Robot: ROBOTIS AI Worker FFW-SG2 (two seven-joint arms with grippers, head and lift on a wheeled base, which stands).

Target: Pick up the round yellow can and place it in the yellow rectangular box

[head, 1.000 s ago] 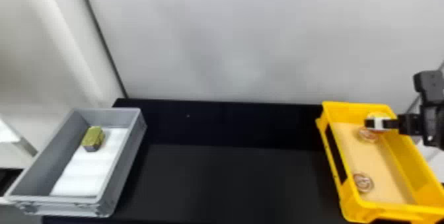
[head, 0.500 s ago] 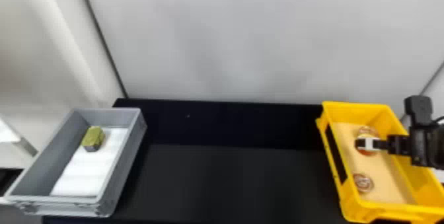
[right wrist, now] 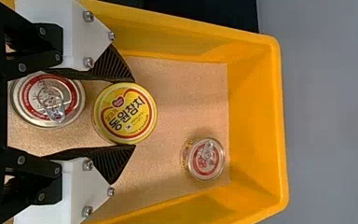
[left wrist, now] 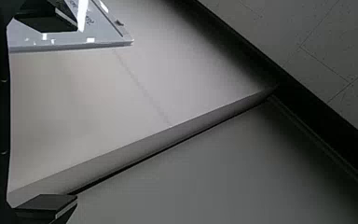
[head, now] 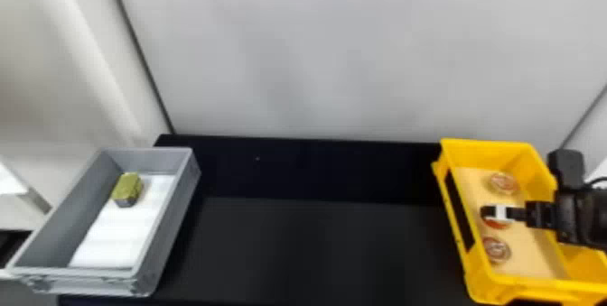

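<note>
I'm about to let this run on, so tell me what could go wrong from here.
The fingers hold the yellow can near their tips, so it may tilt or slip. In the right wrist view, one finger overlaps the larger ring-pull can, so opening might nudge that can.

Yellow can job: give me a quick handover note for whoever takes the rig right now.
Right gripper: closed on the yellow can, one finger on each side.
Left gripper: open, nothing between its fingers.
Where: the can is within the yellow box, between two other cans.
Done: can gripped and in over the box floor.
Left: the release. I can't tell if the can touches the floor, so probably check that, then open and lift clear without nudging its neighbours.
</note>
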